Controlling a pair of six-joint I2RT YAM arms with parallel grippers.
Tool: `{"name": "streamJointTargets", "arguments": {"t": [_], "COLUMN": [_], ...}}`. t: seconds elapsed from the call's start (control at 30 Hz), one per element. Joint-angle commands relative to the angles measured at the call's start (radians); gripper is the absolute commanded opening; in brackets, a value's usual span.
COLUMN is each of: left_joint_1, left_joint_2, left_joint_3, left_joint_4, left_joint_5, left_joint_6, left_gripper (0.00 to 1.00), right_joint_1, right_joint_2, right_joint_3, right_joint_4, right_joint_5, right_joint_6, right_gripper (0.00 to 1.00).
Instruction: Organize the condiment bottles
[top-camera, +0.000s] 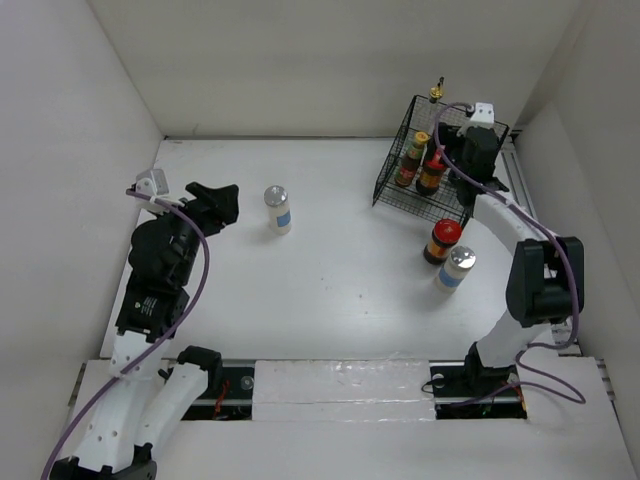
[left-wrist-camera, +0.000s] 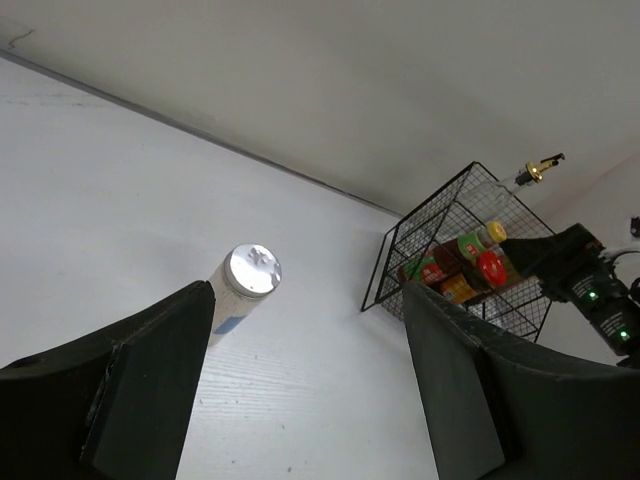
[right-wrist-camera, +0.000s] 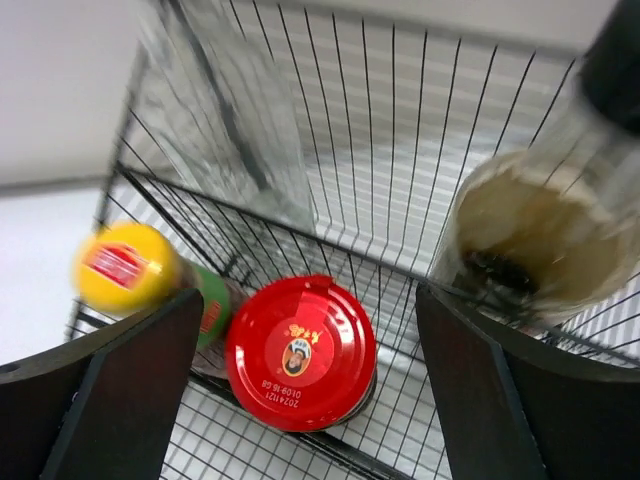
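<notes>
Jar with red lid (right-wrist-camera: 300, 352) lies under right pincer (right-wrist-camera: 307, 298), whose fingers stand apart.

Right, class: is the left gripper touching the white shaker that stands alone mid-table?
Apart. The top external view shows a strip of bare table between the left gripper and the white shaker.

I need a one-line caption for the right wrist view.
Open right tool above a round red-lidded jar inside the black wire basket, beside a yellow-capped bottle.
</notes>
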Motion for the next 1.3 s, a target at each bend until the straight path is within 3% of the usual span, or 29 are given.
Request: {"name": "streamJointTargets", "arguments": {"t": [0.0, 0.13, 0.43, 0.6, 0.8, 1.07, 1.27], "left_joint_1": [0.003, 0.003, -0.029, -0.029, -0.029, -0.029, -0.029], "left_joint_2": [-0.023, -0.032, -0.061, -0.079, -0.116, -0.127, -0.116], "left_joint_3": [0.011, 0.011, 0.011, 0.011, 0.011, 0.011, 0.002], "left_joint_4": [0.048, 0.057, 0.048, 0.048, 0.048, 0.048, 0.048], "left_joint_5": [0.024, 0.033, 0.021, 0.03, 0.03, 0.03, 0.039], "left_joint_6": [0.015, 0.015, 0.015, 0.005, 0.005, 0.005, 0.005], "left_gripper": [0.71, 0.71, 0.73, 0.73, 0.74, 0.74, 0.74], "right_joint_1": [0.007, 0.007, 0.168, 0.177, 0.116, 0.107, 0.116], "right_joint_2": [-0.112, -0.252, -0.626, -0.785, -0.743, -0.497, -0.422], "right_joint_3": [0.068, 0.059, -0.209, -0.3, -0.288, -0.226, -0.235], "right_joint_4": [-0.028, -0.126, -0.663, -0.832, -0.894, -0.811, -0.743], "right_joint_5": [0.028, 0.059, 0.203, 0.278, 0.16, 0.067, 0.073], "right_joint_6": [0.005, 0.031, 0.157, 0.176, 0.176, 0.124, 0.124], "right_gripper": [0.94, 0.96, 0.97, 1.0, 1.0, 1.0, 1.0]}}
